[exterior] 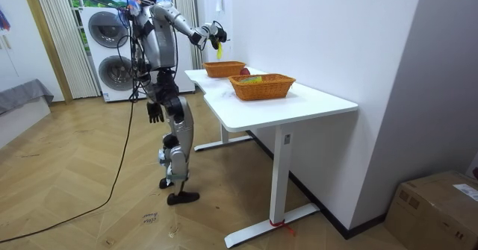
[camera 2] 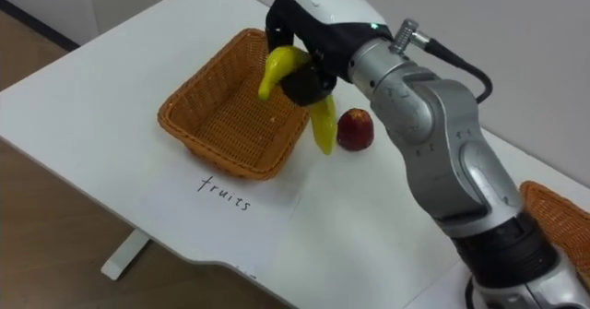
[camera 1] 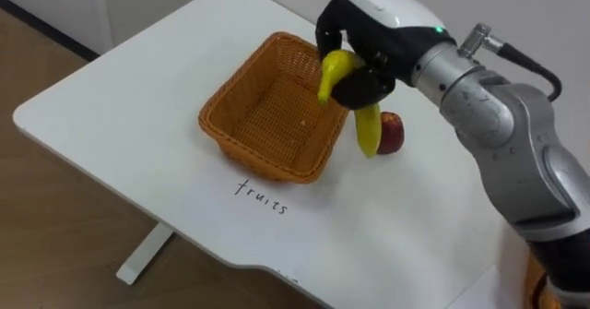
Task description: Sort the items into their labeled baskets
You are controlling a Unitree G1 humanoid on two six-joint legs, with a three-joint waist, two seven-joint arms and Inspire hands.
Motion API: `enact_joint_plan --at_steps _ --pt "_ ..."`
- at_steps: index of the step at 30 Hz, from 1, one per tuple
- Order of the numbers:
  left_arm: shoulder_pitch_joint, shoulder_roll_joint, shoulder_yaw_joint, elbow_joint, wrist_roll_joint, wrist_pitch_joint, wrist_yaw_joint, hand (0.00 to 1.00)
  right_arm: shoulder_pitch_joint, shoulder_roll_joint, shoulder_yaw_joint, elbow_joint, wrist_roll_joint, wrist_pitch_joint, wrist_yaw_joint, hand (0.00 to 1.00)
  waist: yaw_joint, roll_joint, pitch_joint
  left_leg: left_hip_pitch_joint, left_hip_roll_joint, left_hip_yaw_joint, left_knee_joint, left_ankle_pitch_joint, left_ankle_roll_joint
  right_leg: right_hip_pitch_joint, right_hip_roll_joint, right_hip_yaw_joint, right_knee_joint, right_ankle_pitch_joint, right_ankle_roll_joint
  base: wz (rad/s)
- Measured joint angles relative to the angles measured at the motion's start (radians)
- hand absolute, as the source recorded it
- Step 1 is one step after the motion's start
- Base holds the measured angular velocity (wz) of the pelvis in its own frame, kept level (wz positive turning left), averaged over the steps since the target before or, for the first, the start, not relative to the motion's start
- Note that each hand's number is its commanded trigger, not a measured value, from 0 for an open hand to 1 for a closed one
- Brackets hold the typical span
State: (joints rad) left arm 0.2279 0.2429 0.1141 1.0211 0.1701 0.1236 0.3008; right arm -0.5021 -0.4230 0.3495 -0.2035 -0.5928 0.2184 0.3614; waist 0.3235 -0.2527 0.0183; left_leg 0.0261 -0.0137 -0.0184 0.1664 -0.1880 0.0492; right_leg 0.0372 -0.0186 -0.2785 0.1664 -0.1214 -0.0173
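Note:
My right hand (camera 1: pixel 373 46) is shut on a yellow banana (camera 1: pixel 367 129) and holds it in the air over the right rim of the empty wicker basket (camera 1: pixel 221 129). The banana's lower end hangs just outside that rim, close to a red apple (camera 1: pixel 392 132) lying on the white table (camera 1: pixel 120 97). In the room view the banana (exterior: pixel 217 47) is raised above the far basket (exterior: pixel 224 69). My left hand (exterior: pixel 154 114) hangs at my side with relaxed fingers.
A handwritten label (camera 1: pixel 261 196) sits on the table in front of the basket. A second wicker basket (camera 2: pixel 558 212) stands further right and holds items in the room view (exterior: pixel 261 86). The table's front edge runs close below. Washing machines (exterior: pixel 112 48) stand behind me.

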Motion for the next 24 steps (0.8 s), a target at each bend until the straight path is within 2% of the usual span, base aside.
enact_joint_plan --at_steps 4,9,10,11,13,14,15,16,17,20,24 --pt "-0.006 0.002 0.000 0.021 0.000 0.006 0.000 0.00 0.000 0.014 0.034 0.031 0.002 0.000 -0.037 1.00 0.010 0.001 0.0006 0.002 -0.001 -0.013 0.000 0.000 0.000 0.006 -0.002 -0.025 0.000 0.000 0.000 0.09" --pt "-0.006 0.000 0.000 0.022 0.000 0.014 0.000 0.00 0.000 0.033 0.065 0.040 0.012 0.000 -0.055 1.00 0.014 0.004 0.0027 0.001 -0.001 -0.019 0.000 0.000 0.001 0.010 -0.002 -0.028 -0.003 0.000 0.000 0.06" --pt "-0.008 0.000 -0.001 0.022 0.000 0.019 -0.001 0.00 0.000 0.033 0.066 0.040 0.020 0.000 -0.056 0.97 0.013 0.005 0.0035 0.001 -0.003 -0.023 0.001 0.000 0.001 0.013 -0.003 -0.030 -0.008 0.000 0.000 0.05" --pt "-0.013 0.000 -0.001 0.022 0.000 0.019 -0.001 0.00 0.000 0.033 0.066 0.040 0.031 -0.001 -0.061 0.84 0.014 0.005 0.0035 -0.001 -0.004 -0.023 0.001 0.000 0.001 0.016 -0.004 -0.030 -0.015 0.000 0.000 0.04" --pt "-0.018 0.000 -0.001 0.021 0.000 0.019 0.000 0.00 0.000 0.033 0.066 0.040 0.041 -0.005 -0.066 0.72 0.015 0.006 0.0049 -0.002 -0.005 -0.025 0.002 0.000 0.001 0.015 -0.004 -0.031 -0.016 0.000 0.001 0.00" --pt "-0.019 0.001 -0.002 0.020 0.000 0.019 0.000 0.00 0.000 0.033 0.066 0.040 0.041 -0.007 -0.068 0.49 0.013 0.007 0.0049 -0.004 -0.006 -0.027 0.003 0.000 0.000 0.015 -0.004 -0.033 -0.016 0.000 0.001 0.00" --pt "-0.019 0.001 -0.003 0.019 0.000 0.019 0.000 0.00 0.000 0.033 0.066 0.040 0.041 -0.007 -0.069 0.39 0.013 0.007 0.0049 -0.004 -0.006 -0.027 0.003 0.000 0.000 0.014 -0.004 -0.033 -0.016 -0.001 0.001 0.00" --pt "-0.019 0.002 -0.010 0.019 0.001 0.019 0.001 0.00 0.000 0.033 0.066 0.040 0.041 -0.008 -0.074 0.07 0.013 0.007 0.0049 -0.005 -0.006 -0.028 0.003 0.000 0.000 0.014 -0.005 -0.037 -0.016 -0.002 0.003 0.00" --pt "-0.019 0.002 -0.012 0.018 0.001 0.018 0.001 0.00 0.000 0.033 0.066 0.040 0.041 -0.009 -0.077 0.00 0.014 0.007 0.0049 -0.005 -0.007 -0.028 0.003 0.000 0.000 0.014 -0.006 -0.041 -0.016 -0.003 0.005 0.00" --pt "-0.017 0.004 -0.018 0.013 0.007 0.019 0.000 0.00 0.000 0.044 0.066 0.039 0.037 -0.009 -0.090 0.00 0.018 0.006 0.0048 -0.007 -0.008 -0.030 0.002 0.000 0.001 0.013 -0.008 -0.049 -0.016 -0.004 0.007 0.01" --pt "-0.019 0.004 -0.018 -0.007 0.082 0.022 -0.007 0.00 0.000 0.069 0.066 0.036 0.036 -0.009 -0.099 0.00 0.033 0.005 0.0036 -0.014 -0.009 -0.038 0.004 0.000 0.001 0.010 -0.008 -0.047 -0.016 -0.004 0.007 0.05"
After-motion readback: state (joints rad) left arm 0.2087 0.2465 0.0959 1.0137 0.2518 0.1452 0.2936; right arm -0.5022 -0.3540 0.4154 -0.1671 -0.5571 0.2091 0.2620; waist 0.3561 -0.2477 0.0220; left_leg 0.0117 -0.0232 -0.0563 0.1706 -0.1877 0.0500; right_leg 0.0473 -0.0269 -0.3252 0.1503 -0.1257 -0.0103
